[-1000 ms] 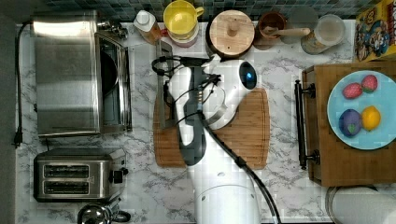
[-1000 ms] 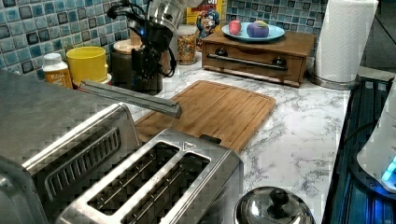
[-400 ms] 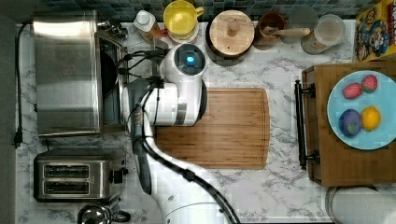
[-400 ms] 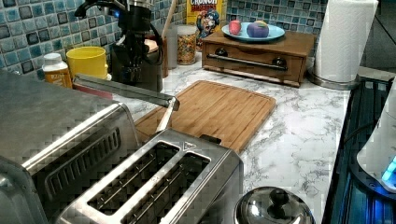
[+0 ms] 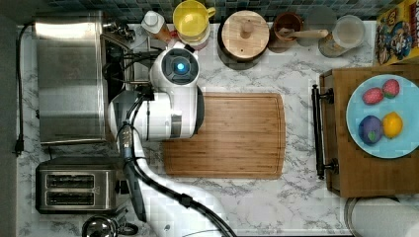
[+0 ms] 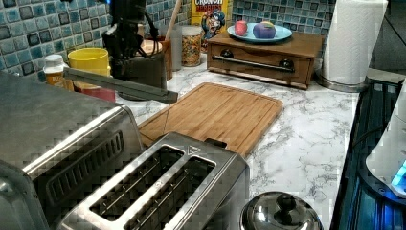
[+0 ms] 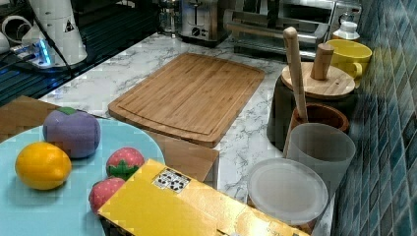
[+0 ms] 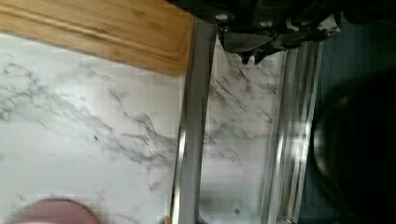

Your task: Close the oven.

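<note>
The gripper hangs right over the oven's door handle, the steel bar that runs along the door's free edge; its dark fingertips sit between that bar and the door frame, but whether they are spread or pinched I cannot tell, nor whether they touch anything. The door is partly raised, jutting out at an upward slant from the oven, which stands at the counter's end beside the toaster, with the cutting board just beyond the door's edge. I judge the door stiff and fairly heavy, swinging on a hinge at its base, its brushed steel smooth and likely slippery, its glass pane best left alone. The bar is the place to hook or push from beneath, lifting toward the oven's dark mouth.
</note>
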Motion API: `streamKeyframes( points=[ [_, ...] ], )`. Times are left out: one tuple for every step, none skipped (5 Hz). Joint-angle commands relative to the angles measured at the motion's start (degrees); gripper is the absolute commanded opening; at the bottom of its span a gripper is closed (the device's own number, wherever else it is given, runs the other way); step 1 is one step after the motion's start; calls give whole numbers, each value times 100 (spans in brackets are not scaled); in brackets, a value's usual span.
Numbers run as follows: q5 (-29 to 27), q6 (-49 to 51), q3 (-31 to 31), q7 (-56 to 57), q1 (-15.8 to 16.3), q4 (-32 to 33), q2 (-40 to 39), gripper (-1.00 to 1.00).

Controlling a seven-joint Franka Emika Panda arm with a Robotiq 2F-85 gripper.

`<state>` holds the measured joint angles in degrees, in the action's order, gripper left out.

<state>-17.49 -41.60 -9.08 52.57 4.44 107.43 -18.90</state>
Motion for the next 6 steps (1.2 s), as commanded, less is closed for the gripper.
streamKeyframes(
  points=[
    [1619, 2, -586, -1747, 1365, -868, 300, -100],
    [1969, -10, -591, -2103, 1429, -976, 295, -100],
    [2600, -49, -404, -2603, 1525, -1041, 349, -100],
    [3044, 363, -270, -3427, 1686, -1320, 473, -100],
    [3085, 363, -242, -4076, 1649, -1168, 862, -100],
    [2837, -9, -297, -4145, 1511, -721, 1335, -100]
  ],
)
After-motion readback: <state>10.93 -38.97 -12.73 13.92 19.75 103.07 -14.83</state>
